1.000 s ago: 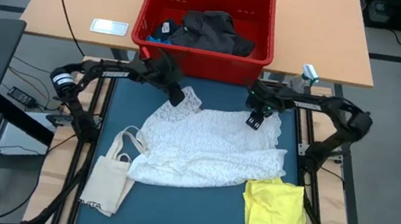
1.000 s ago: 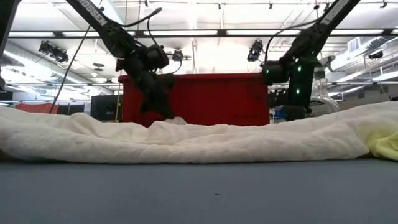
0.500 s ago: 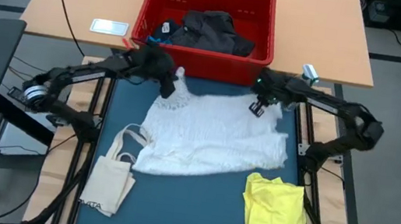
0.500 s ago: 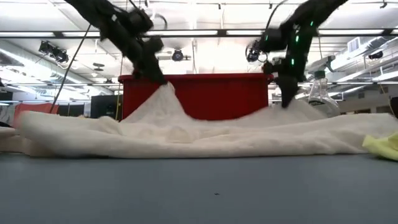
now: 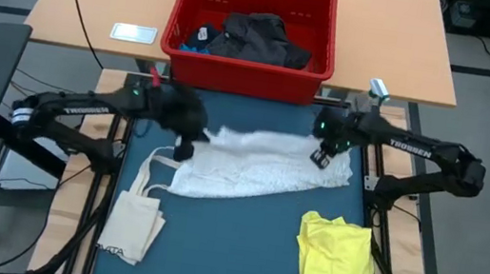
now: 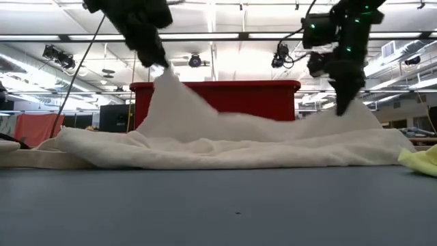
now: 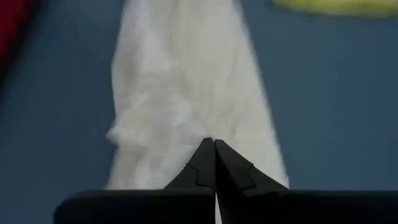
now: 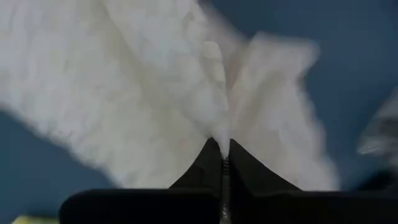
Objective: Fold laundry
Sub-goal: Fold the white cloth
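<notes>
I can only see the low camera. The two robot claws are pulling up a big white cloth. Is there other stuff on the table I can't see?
Observer: Yes. A cream tote bag lies flat near the left arm's side, past the white garment.
Operator: What's that yellow bit at the edge?
Observer: A whole yellow garment, roughly folded on the right arm's side.
Operator: Is the red bin empty?
Observer: No. The red bin holds dark clothes.
Operator: Are the claws really pinching the cloth?
Observer: Yes. The left gripper and right gripper are each shut on white fabric.
</notes>
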